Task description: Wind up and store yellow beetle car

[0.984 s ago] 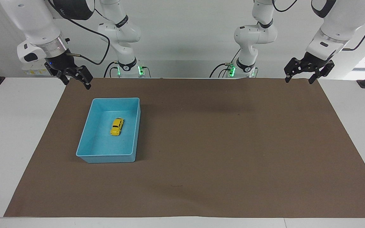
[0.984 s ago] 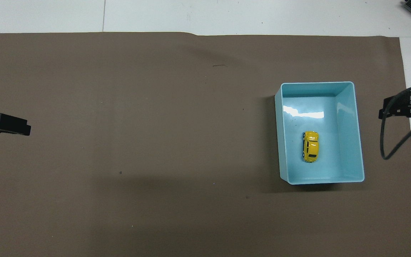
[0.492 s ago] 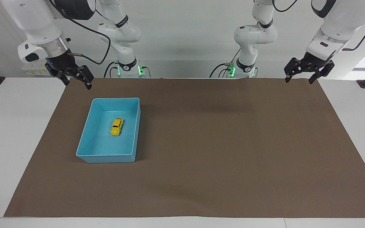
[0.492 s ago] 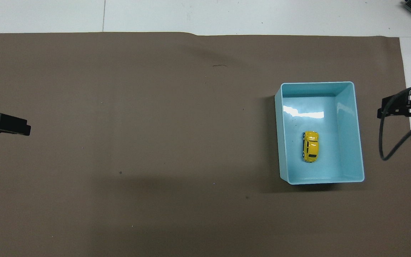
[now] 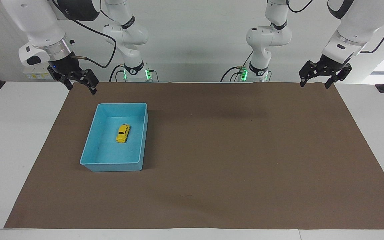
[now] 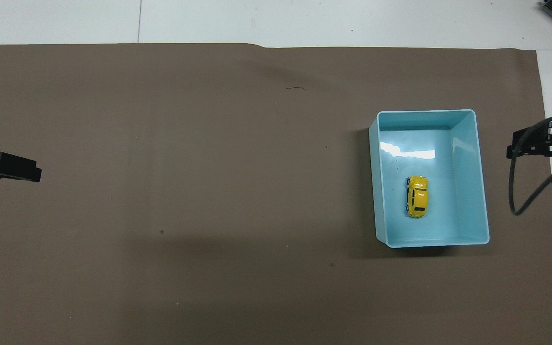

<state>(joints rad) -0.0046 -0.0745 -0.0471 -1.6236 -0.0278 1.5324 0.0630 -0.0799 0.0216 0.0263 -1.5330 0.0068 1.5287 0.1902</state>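
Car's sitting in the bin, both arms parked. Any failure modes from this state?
1. The yellow beetle car lies on the floor of the blue bin; if it must be lifted out for winding, the walls may crowd a gripper coming down beside it.
2. The car is tiny, so a slightly off-centre pinch might slip or flip it.
3. The right gripper, open, hangs over the mat's edge near the bin; the left gripper, also open, waits over the middle of the mat's side edge at the left arm's end.

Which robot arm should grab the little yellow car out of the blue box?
The right arm, probably. Its end effector hangs over the mat's edge at the same end of the table as the blue box holding the yellow car. The left end effector waits at the table's opposite end.
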